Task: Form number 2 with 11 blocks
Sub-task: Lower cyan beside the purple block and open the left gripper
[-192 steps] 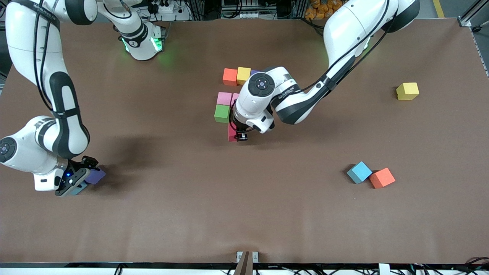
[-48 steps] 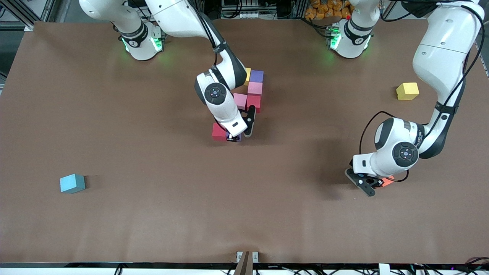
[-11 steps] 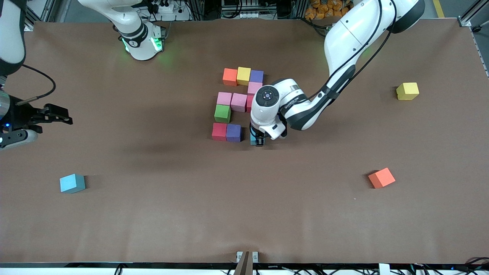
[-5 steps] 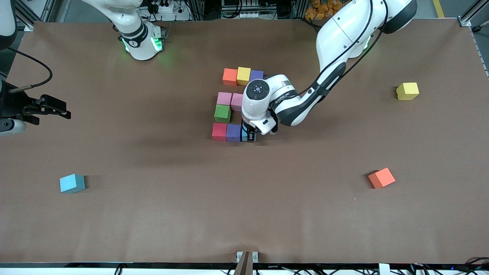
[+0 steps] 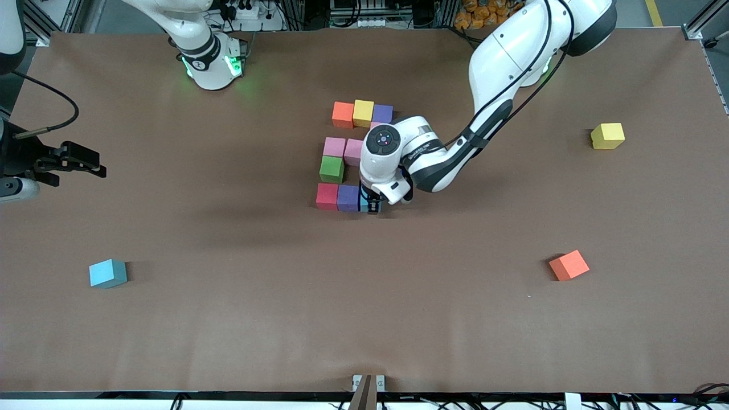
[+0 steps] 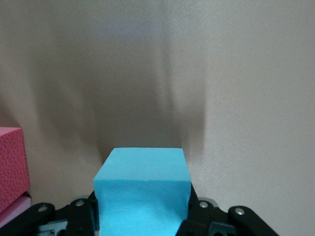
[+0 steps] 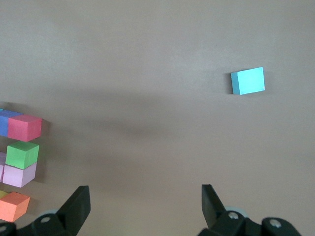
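Grips the blue block (image 6: 142,187) in the left gripper (image 5: 371,206), clenched on its sides, low at the number 2's (image 5: 353,151) bottom row, at 3 o'clock of the purple block (image 5: 348,198) in the front view. Press it flush against the purple block, square with the red block (image 5: 327,196), flat on the table (image 5: 364,319), then let go and lift straight up. Mind the pink block (image 6: 10,164) close by the fingers.

Leaves the right gripper (image 5: 80,162) released and waiting over the table edge at 9 o'clock. Counts three loose blocks well apart from the digit: spare blue block (image 5: 107,273) at 8 o'clock, loose orange block (image 5: 569,265) at 4, loose yellow block (image 5: 607,136) at 2. Finds nothing in the way.
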`<state>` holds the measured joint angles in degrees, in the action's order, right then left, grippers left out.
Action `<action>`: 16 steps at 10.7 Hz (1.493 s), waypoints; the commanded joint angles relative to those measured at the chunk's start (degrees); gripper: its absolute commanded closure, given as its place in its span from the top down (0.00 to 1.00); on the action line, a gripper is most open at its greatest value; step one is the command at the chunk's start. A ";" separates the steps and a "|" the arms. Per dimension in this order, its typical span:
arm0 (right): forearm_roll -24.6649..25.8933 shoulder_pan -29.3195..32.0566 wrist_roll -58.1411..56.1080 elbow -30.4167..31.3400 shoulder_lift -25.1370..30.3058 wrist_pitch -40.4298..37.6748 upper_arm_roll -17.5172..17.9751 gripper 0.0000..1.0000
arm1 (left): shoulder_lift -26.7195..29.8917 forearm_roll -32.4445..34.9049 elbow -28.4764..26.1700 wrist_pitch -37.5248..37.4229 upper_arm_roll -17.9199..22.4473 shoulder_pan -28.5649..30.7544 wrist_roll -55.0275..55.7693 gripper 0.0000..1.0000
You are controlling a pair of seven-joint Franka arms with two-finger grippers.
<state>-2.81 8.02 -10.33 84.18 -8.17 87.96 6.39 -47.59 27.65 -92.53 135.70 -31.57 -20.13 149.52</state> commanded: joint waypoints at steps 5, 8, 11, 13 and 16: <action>0.70 1.29 1.10 0.10 0.44 -0.51 1.61 1.00 | -1.63 4.69 1.91 0.09 0.46 -2.37 -2.65 1.00; 0.61 1.29 1.10 0.19 0.44 -0.60 1.61 1.00 | -1.10 4.86 1.91 -0.35 0.46 -1.94 -3.18 1.00; 0.61 1.29 1.10 0.19 0.44 -0.60 1.61 1.00 | -0.14 3.99 1.82 -0.53 0.28 0.87 -2.92 1.00; 0.53 1.29 1.10 0.28 0.44 -0.60 1.61 1.00 | -0.05 3.90 1.73 -1.05 0.19 0.70 -2.66 1.00; 0.53 1.29 1.10 0.28 0.53 -0.68 1.61 1.00 | 0.39 3.64 1.73 -1.84 -0.33 0.88 -2.57 1.00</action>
<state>-2.81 8.03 -10.26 84.19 -8.17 87.79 6.63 -48.27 31.14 -90.59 135.36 -31.45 -19.30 147.03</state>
